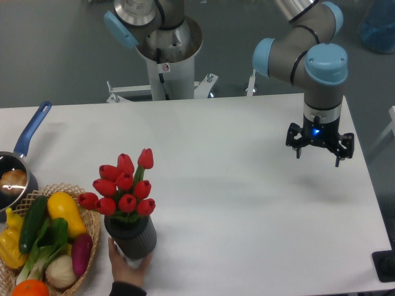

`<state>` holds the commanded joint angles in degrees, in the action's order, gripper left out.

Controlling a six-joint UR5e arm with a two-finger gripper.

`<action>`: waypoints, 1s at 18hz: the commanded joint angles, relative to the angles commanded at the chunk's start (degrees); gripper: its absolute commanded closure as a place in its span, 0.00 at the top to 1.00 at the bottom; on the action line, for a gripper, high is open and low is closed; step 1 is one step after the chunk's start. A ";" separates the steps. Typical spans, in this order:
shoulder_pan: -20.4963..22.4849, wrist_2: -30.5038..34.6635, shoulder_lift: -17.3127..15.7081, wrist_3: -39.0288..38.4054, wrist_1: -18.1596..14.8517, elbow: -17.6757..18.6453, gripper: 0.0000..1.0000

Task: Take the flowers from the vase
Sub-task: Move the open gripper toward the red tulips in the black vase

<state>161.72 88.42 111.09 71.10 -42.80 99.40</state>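
The flowers point(125, 187), a bunch of red closed tulip buds with green leaves, stand in the vase point(133, 237), a short dark grey ribbed cylinder at the front left of the white table. A human hand point(128, 266) holds the vase from below. My gripper point(319, 150) hangs above the right part of the table, far to the right of the flowers, pointing down. Its fingers point(299, 150) are spread apart with nothing between them.
A wicker basket point(91, 223) of coloured vegetables sits just left of the vase. A blue-handled saucepan point(24, 141) lies at the left edge. The robot's base pedestal point(168, 58) stands behind the table. The table's right edge runs close under the gripper.
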 joint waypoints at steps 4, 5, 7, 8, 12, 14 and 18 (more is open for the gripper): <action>-0.09 -0.17 -0.09 -0.26 0.09 0.09 1.00; -0.17 -0.44 -0.09 -0.26 0.17 0.17 1.00; -0.18 -0.88 -0.52 -0.18 0.35 2.27 1.00; -0.18 -1.84 -1.05 -0.26 0.44 3.42 1.00; -2.10 -3.60 -2.20 0.26 0.35 6.58 1.00; -4.39 -3.17 -2.20 0.26 0.18 7.38 1.00; -6.93 -3.52 -2.90 0.18 0.09 8.44 1.00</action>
<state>154.78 84.90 108.20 71.28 -42.71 107.84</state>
